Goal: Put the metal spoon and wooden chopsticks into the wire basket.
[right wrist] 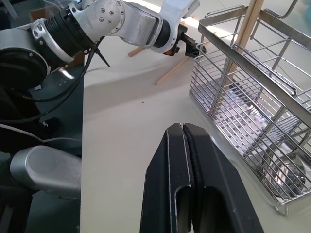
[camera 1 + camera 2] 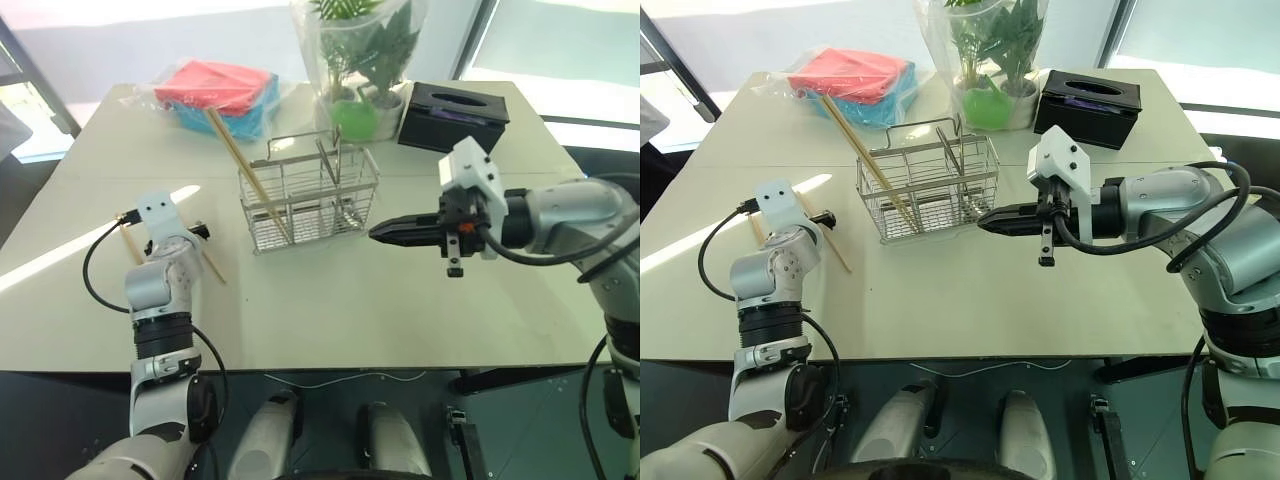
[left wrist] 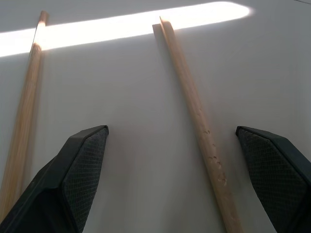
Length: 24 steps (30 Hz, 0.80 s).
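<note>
While its fingers were spread, the left gripper (image 3: 170,179) straddled a chopstick (image 3: 194,111) at lower left, seemingly to pinch it; the right gripper (image 1: 184,141) waited, pressed together, beside the basket (image 2: 310,200).

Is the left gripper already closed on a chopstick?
No, the left gripper stands open, with one chopstick lying untouched on the table between its fingers.

Shiny metal wire basket (image 2: 310,205), pale matt wooden chopsticks (image 3: 194,107), smooth matt table (image 2: 350,310).
</note>
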### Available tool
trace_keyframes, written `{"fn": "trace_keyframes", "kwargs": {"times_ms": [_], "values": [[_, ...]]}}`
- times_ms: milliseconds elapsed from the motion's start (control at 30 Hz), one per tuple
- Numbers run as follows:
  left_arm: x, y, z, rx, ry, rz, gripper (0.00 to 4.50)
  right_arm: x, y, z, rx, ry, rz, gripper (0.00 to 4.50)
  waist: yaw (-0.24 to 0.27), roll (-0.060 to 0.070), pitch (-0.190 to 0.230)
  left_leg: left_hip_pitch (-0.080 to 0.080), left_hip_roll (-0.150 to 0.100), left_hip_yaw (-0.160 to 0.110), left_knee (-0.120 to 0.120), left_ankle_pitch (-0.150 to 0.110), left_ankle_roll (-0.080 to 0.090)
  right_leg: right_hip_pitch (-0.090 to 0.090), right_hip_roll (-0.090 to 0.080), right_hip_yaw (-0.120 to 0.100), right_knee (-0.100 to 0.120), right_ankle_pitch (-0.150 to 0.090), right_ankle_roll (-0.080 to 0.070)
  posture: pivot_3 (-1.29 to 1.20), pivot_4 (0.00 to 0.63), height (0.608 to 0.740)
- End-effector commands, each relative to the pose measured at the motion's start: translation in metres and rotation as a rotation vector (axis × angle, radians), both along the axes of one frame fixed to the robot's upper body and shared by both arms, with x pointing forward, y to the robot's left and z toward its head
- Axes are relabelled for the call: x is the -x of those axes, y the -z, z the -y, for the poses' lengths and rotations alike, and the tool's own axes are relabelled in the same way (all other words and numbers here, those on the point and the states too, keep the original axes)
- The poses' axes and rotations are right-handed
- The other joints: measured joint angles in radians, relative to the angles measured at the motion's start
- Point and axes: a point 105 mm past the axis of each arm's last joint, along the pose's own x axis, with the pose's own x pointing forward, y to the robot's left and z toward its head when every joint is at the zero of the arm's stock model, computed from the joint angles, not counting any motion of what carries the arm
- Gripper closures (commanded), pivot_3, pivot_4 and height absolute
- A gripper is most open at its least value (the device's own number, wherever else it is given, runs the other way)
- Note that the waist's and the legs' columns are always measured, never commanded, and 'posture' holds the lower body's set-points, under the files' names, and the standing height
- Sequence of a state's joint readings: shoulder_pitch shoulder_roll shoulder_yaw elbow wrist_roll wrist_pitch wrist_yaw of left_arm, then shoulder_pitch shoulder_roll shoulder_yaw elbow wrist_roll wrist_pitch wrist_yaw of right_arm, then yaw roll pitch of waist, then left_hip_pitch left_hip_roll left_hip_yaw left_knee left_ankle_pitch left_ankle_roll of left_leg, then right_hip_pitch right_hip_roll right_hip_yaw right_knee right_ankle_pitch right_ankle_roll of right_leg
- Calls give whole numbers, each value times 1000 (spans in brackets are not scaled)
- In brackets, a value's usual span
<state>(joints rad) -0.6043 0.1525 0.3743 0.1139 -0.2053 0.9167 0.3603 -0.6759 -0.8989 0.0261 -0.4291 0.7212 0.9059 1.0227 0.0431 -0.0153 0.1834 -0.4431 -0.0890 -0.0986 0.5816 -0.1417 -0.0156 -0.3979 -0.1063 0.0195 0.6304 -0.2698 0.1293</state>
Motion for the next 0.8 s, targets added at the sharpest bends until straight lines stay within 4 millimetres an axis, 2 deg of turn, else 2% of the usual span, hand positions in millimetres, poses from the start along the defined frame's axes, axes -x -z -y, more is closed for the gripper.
{"fn": "trace_keyframes", "kwargs": {"times_ms": [33,167,267,367,400,533,733,800], "values": [[6,31,17,56,59,-124,61,3,-16,2,2,-14,70,4500,0,0,0,0,0,0,0,0,0,0,0,0,0,0,0,0,150,740],[9,36,21,73,72,-119,61,2,-16,3,1,-11,77,4500,0,0,0,0,0,0,0,0,0,0,0,0,0,0,0,0,150,740],[10,35,22,89,68,-100,804,2,-16,3,1,-12,78,4500,0,0,0,0,0,0,0,0,0,0,-1,0,0,0,0,0,150,740],[12,34,21,86,63,-91,2188,2,-16,3,0,-12,80,4500,0,1,-1,0,0,0,0,0,0,0,-1,0,0,0,0,0,150,740],[12,34,20,85,61,-90,2812,2,-16,4,-1,-10,81,4500,0,1,-1,0,0,0,0,0,0,0,-1,0,0,0,0,0,150,740],[14,33,18,82,52,-87,4454,2,-17,4,-3,-7,84,4500,0,1,-1,0,0,0,0,0,0,0,-1,0,0,0,0,0,150,740],[13,25,8,48,46,-37,4454,0,-15,3,-9,-1,85,4500,-2,1,-1,0,0,0,0,0,0,0,-1,0,0,0,-1,0,150,740],[11,10,-7,-12,17,22,4454,-1,-15,3,-12,3,86,4500,-2,1,-1,0,0,0,0,0,0,0,-1,0,0,0,-1,0,150,740]]}}
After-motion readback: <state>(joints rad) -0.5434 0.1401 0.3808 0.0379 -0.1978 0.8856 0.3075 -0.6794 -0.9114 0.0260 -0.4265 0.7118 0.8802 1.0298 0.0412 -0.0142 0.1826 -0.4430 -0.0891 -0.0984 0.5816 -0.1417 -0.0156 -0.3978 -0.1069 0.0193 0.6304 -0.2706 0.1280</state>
